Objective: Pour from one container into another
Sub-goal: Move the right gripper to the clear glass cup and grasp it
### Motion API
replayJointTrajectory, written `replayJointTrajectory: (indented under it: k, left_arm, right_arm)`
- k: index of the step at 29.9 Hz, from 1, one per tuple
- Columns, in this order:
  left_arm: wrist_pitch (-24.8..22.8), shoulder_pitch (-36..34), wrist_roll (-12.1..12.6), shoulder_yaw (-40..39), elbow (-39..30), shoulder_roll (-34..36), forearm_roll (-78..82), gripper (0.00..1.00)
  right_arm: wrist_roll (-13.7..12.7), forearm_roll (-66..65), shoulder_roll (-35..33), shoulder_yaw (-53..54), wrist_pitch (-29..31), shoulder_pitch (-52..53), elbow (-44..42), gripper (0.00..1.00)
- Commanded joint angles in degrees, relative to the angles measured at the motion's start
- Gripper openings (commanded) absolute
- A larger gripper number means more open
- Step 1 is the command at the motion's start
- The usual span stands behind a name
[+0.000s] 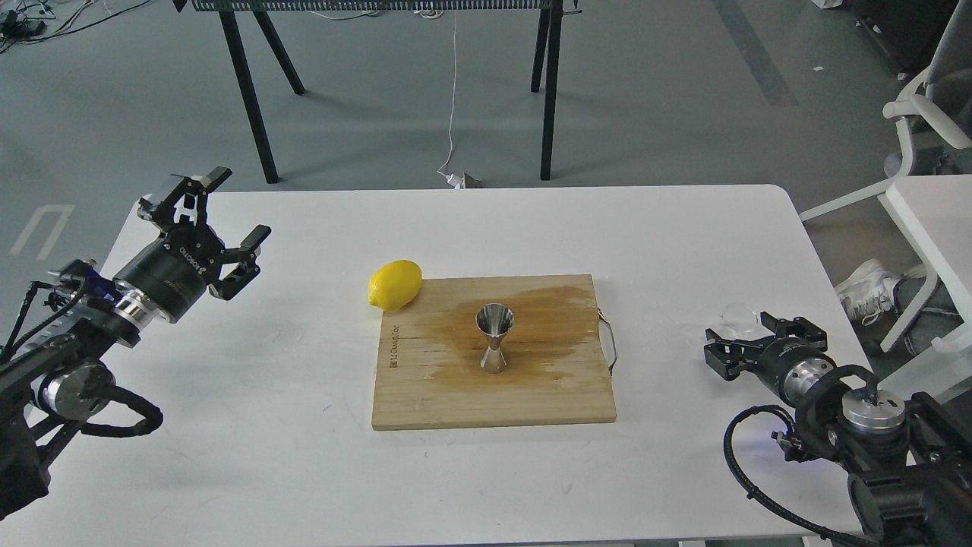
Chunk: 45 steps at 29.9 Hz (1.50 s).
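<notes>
The right gripper (748, 342) sits low over the white surface (266, 456) near its right edge, fingers apart and empty, with the clear cup (738, 317) just beyond its fingertips; whether a finger already touches the cup I cannot tell. The left gripper (220, 220) hangs well off to the left, jaws wide apart, holding nothing. The steel jigger (493, 338) stands upright near the middle of the wooden cutting board (456, 395), on a dark wet-looking stain; a lemon (395, 285) rests at the board's far-left corner.

The cup looks the main worry: it is faint, nearly invisible against the surface, and close to the edge; a finger that meets its wall instead of straddling it could push it off the surface or tip it. I cannot see whether it holds liquid. The jigger's mouth is small and its waist narrow; a pour from the wide cup may overshoot onto the board, and a knock from cup or finger would likely topple it.
</notes>
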Motion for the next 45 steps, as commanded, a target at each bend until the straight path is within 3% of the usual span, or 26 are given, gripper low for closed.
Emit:
replayJointTrajectory:
  k: [1, 10, 18, 33, 45]
  left_arm:
    - [0.0, 0.0, 0.0, 0.0, 0.0, 0.0, 0.1, 0.99]
    - [0.0, 0.0, 0.0, 0.0, 0.0, -0.2, 0.0, 0.99]
    - [0.0, 0.0, 0.0, -0.1, 0.0, -0.2, 0.0, 0.99]
    - [0.0, 0.0, 0.0, 0.0, 0.2, -0.2, 0.0, 0.99]
    - [0.0, 0.0, 0.0, -0.1, 0.6, -0.3, 0.0, 0.99]
  right_arm:
    - [0.0, 0.0, 0.0, -0.1, 0.3, 0.0, 0.1, 0.67]
    - [-0.1, -0.2, -0.1, -0.4, 0.4, 0.0, 0.1, 0.61]
    - [-0.1, -0.3, -0.1, -0.4, 0.4, -0.1, 0.2, 0.46]
    - [-0.2, -0.4, -0.1, -0.5, 0.4, -0.4, 1.6, 0.43]
    - [-0.1, -6.1, -4.7, -3.4, -0.6, -2.9, 21.3, 0.41]
